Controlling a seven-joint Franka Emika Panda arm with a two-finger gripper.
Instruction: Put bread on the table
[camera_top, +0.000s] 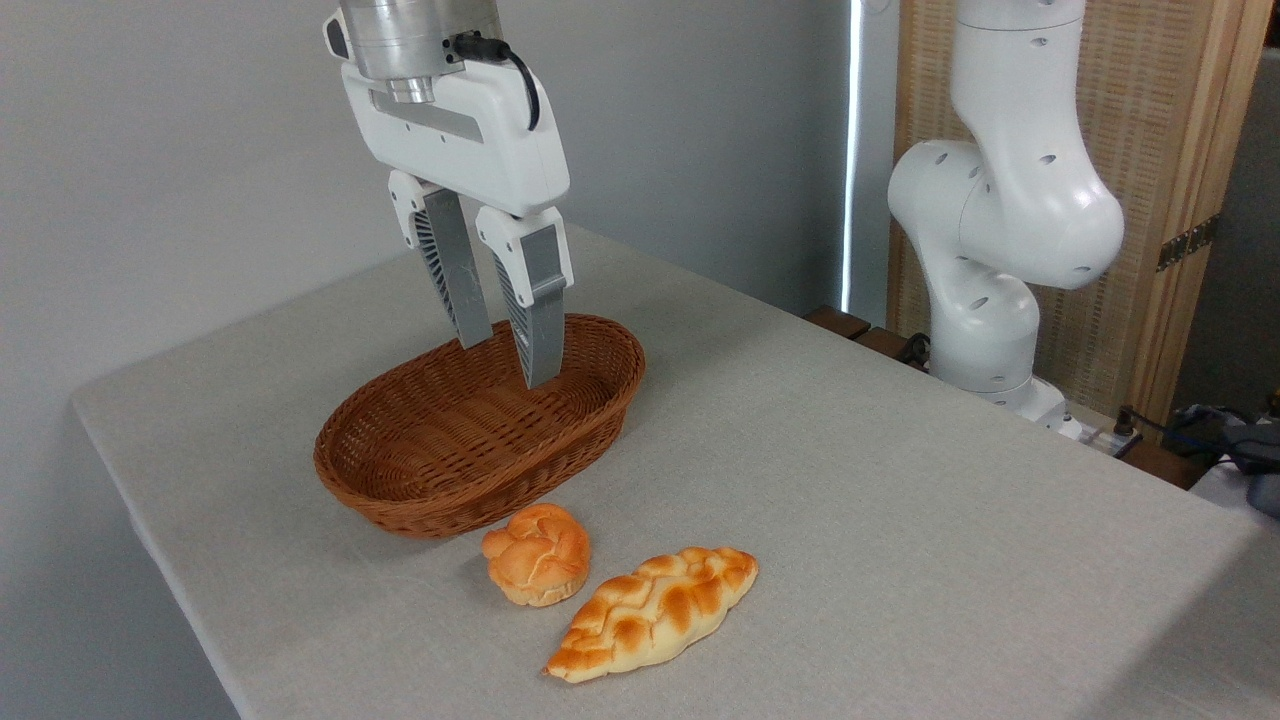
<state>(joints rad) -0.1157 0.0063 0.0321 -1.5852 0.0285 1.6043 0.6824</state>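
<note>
The bread (652, 612), a long braided loaf with a golden-orange crust, lies on the table (900, 520) near its front edge. My gripper (508, 362) hangs over the brown wicker basket (480, 430), well behind and left of the loaf. Its two fingers stand apart, open, with nothing between them. The fingertips sit well above the basket's inside.
A small round knotted bun (538, 553) rests on the cloth between the basket and the loaf. The arm's white base (1000, 230) rises at the table's back right. The table's left edge and front corner lie close to the basket.
</note>
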